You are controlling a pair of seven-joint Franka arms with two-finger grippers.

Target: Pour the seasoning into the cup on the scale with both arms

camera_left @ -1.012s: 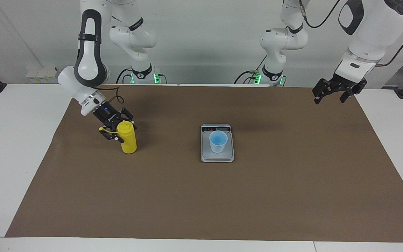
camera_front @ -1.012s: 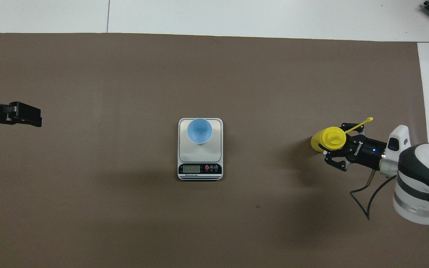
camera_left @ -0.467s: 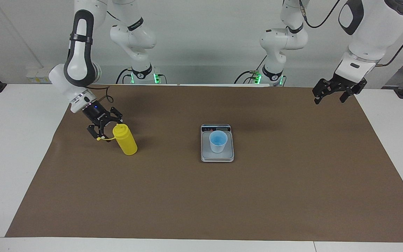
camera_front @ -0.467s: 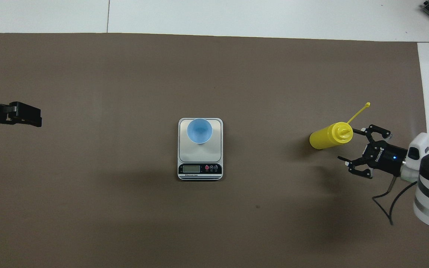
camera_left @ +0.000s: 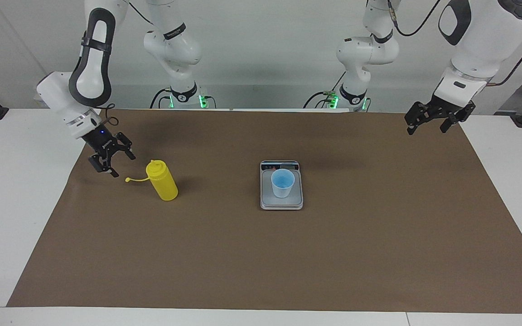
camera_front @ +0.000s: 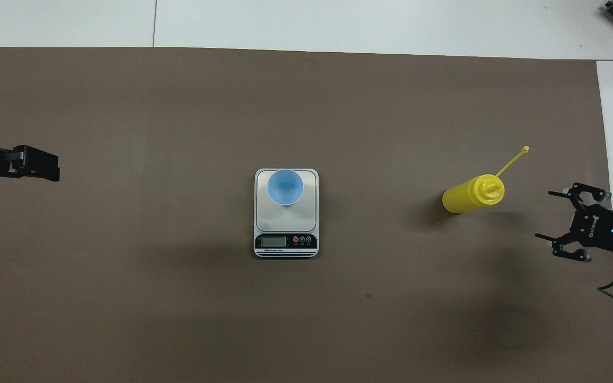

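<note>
2 end effectors empty | right end effector [camera_left: 110,160] spread apart beside upright yellow plastic squeeze bottle [camera_left: 162,180] | left end effector [camera_left: 429,122] apart, waiting | light blue plastic cup [camera_left: 282,183] centred on silver-grey scale [camera_left: 281,203] for weighing

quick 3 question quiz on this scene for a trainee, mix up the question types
1. True or false: the right gripper holds the bottle.
2. Where does the cup stand?
A. on the mat
B. on the scale
C. in the left gripper
3. Fill in: the bottle stands toward the ___ arm's end of the table.

Key
1. False: it is open, apart from the bottle.
2. B
3. right
</note>
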